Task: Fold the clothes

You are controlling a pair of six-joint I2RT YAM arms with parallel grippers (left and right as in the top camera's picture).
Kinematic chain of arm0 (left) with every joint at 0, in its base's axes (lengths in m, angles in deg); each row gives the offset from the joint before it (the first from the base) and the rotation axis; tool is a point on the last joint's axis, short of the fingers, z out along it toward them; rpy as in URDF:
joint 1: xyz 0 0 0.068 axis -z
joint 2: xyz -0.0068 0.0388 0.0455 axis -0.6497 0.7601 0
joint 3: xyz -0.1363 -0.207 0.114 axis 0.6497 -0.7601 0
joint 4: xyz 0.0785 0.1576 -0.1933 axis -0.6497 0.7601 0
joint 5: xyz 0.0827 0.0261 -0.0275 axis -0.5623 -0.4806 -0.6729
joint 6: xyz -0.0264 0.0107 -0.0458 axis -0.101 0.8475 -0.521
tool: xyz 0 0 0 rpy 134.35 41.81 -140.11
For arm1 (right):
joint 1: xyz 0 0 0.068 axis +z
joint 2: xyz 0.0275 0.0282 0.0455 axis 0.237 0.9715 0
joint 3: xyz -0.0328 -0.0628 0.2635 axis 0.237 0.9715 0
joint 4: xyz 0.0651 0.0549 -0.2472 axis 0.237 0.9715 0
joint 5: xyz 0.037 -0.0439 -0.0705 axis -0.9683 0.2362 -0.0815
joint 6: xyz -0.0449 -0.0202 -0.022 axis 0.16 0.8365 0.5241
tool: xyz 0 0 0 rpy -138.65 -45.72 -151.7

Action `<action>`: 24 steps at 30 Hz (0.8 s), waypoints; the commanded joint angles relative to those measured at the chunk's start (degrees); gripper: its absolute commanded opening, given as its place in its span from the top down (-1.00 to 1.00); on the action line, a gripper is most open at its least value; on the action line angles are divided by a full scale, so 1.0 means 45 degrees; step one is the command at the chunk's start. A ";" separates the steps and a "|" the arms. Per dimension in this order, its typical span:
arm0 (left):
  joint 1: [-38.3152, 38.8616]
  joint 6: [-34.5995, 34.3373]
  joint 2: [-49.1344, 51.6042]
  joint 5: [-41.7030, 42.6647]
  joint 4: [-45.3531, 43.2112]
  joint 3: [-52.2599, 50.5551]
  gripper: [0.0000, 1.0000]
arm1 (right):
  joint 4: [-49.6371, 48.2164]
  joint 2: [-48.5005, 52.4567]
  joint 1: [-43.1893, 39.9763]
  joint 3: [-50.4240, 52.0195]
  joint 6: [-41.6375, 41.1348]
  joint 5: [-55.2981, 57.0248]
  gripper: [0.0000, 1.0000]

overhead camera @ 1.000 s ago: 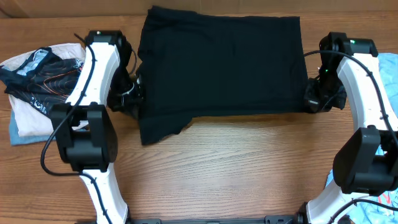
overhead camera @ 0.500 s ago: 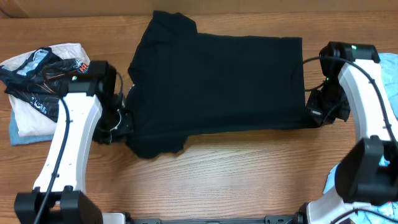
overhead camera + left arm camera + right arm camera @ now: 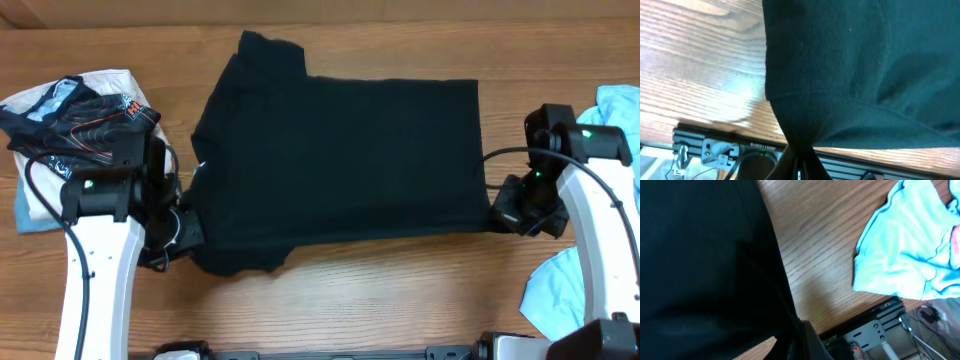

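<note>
Upper left of the overhead frame: a black orange-lined garment [image 3: 85,122] heaped on a white cloth [image 3: 45,185] over a light blue cloth [image 3: 28,215], all on the bench [image 3: 380,295]. Left jaws pinched together on the lower-left edge of the black T-shirt [image 3: 340,160], which is spread across frame centre with its near edge raised off the bench; right jaws clamped on its lower-right corner. Light blue garment [image 3: 558,290] bunched at lower right.

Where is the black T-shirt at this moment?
In the overhead view the black T-shirt is spread across the middle of the wooden table with its near edge raised, between the left gripper and the right gripper, which pinch its near corners.
</note>
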State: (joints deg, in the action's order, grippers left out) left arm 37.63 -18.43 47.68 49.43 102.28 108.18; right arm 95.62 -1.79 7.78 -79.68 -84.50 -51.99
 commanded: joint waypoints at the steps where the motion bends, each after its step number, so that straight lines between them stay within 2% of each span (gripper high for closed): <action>1: -0.0107 -0.0675 -0.0350 -0.0267 -0.0068 -0.0107 0.92 | 0.0034 -0.0389 -0.0058 0.0316 -0.0214 0.0005 0.92; 9: -0.0092 -0.0835 0.0180 0.0214 -0.2132 -0.0121 0.92 | -0.1200 -0.0199 -0.0053 0.0316 -0.0155 -0.0005 0.92; 24: -0.0092 -0.0826 0.3677 0.0690 -0.4896 -0.0121 0.92 | -0.2613 0.2050 -0.0053 0.0316 -0.0068 -0.0053 0.92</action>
State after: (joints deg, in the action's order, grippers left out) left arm 37.63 -21.58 61.98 51.94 81.76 107.94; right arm 85.07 6.27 7.80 -78.45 -84.76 -52.54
